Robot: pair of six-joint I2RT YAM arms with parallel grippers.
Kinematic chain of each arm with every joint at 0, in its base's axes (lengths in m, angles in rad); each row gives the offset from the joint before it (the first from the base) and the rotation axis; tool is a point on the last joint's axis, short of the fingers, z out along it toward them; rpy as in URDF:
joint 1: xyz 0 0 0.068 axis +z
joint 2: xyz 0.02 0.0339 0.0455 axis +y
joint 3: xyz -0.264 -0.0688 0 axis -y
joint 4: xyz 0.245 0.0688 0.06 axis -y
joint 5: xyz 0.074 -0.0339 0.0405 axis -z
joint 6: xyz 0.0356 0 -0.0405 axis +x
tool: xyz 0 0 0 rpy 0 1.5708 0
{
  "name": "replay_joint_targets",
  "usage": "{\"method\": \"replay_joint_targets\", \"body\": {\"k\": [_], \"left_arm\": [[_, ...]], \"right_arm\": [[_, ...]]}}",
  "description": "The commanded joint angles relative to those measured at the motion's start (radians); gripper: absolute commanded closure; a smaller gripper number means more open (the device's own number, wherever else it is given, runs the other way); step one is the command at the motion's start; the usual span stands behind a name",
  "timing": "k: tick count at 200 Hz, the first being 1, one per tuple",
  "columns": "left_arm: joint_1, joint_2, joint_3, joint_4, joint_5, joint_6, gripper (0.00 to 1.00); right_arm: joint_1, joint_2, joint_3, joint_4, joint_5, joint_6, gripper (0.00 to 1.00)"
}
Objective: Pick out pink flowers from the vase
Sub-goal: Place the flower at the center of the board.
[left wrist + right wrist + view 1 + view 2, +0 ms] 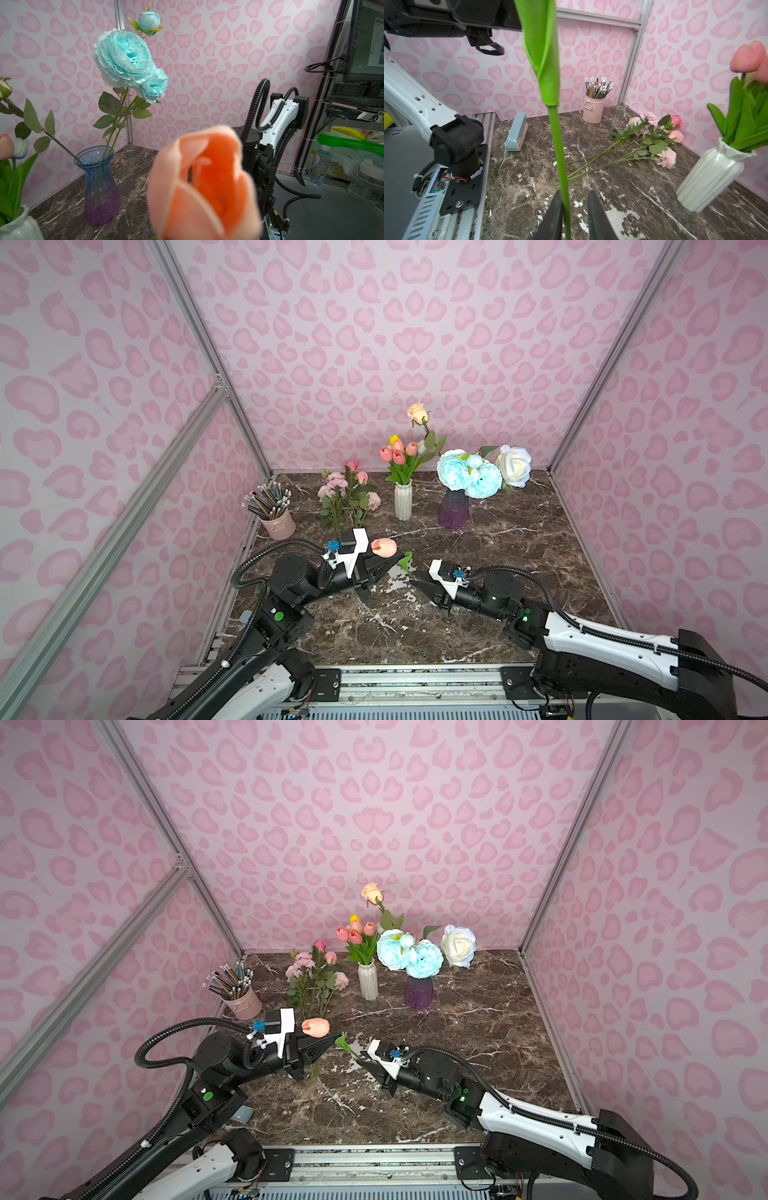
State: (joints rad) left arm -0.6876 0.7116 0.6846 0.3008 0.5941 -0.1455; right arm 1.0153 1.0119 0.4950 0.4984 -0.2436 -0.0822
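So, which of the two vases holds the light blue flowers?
The clear glass vase, blue fading to purple; the white ribbed vase beside it holds tulips.

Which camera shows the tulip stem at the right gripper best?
Right wrist: the tulip stem runs between the right gripper's open jaws, against one. Both top views show its bloom, leaf and just a bit of stem; left wrist shows only the bloom.
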Motion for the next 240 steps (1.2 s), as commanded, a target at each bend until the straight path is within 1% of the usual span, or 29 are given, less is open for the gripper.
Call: {"method": "replay_joint_targets", "body": {"k": [1,21,31,38,51,56,60,68,84,91,109,123,136,146,168,192,216,240], "left_arm": [[-0.001,0.002,-0.004,0.055,0.006,0.008,0.98],[-0.001,-0.003,-0.010,0.054,0.001,0.006,0.98],[-0.001,-0.003,-0.004,0.037,-0.003,0.005,0.96],[-0.001,0.000,0.005,0.009,-0.008,0.006,0.90],[-0.001,0.006,0.023,-0.039,-0.024,0.012,0.70],[-0.001,0.006,0.027,-0.057,-0.036,0.015,0.66],[-0.001,0.005,0.029,-0.068,-0.048,0.016,0.60],[-0.001,0.001,0.025,-0.086,-0.075,0.021,0.54],[-0.001,-0.010,0.017,-0.146,-0.150,0.031,0.48],[-0.001,-0.016,0.016,-0.182,-0.188,0.041,0.47],[-0.001,-0.043,0.012,-0.280,-0.287,0.071,0.46],[-0.001,-0.065,0.015,-0.374,-0.398,0.097,0.46],[-0.001,-0.084,0.022,-0.452,-0.498,0.116,0.46],[-0.001,-0.094,0.027,-0.492,-0.548,0.129,0.46],[-0.001,-0.112,0.022,-0.518,-0.574,0.147,0.46],[-0.001,-0.117,0.001,-0.488,-0.570,0.140,0.46],[-0.001,-0.107,0.009,-0.490,-0.555,0.135,0.46],[-0.002,-0.119,-0.001,-0.489,-0.561,0.120,0.47]], "right_arm": [[0.001,0.005,-0.009,0.049,0.005,0.007,0.86],[0.001,0.004,-0.015,0.049,0.007,0.008,0.97],[0.001,0.000,-0.017,0.052,0.012,0.011,1.00],[-0.001,-0.004,-0.019,0.052,0.016,0.015,1.00],[-0.001,-0.016,-0.025,0.056,0.026,0.023,1.00],[-0.001,-0.021,-0.029,0.059,0.035,0.028,1.00],[-0.001,-0.027,-0.033,0.061,0.044,0.034,1.00],[-0.001,-0.039,-0.040,0.062,0.061,0.048,1.00],[-0.011,-0.064,-0.037,0.020,0.083,0.112,1.00],[-0.022,-0.070,-0.025,-0.018,0.093,0.158,1.00],[-0.051,-0.071,0.013,-0.153,0.074,0.250,1.00],[-0.053,-0.073,0.018,-0.219,0.079,0.308,1.00],[-0.055,-0.074,0.009,-0.246,0.119,0.423,1.00],[-0.066,-0.069,0.015,-0.288,0.141,0.514,1.00],[-0.094,-0.030,0.021,-0.352,0.139,0.687,1.00],[-0.136,0.039,0.030,-0.398,0.098,0.804,1.00],[-0.233,0.109,0.037,-0.432,0.004,0.860,1.00],[-0.335,0.192,0.052,-0.440,-0.115,0.849,1.00]]}}
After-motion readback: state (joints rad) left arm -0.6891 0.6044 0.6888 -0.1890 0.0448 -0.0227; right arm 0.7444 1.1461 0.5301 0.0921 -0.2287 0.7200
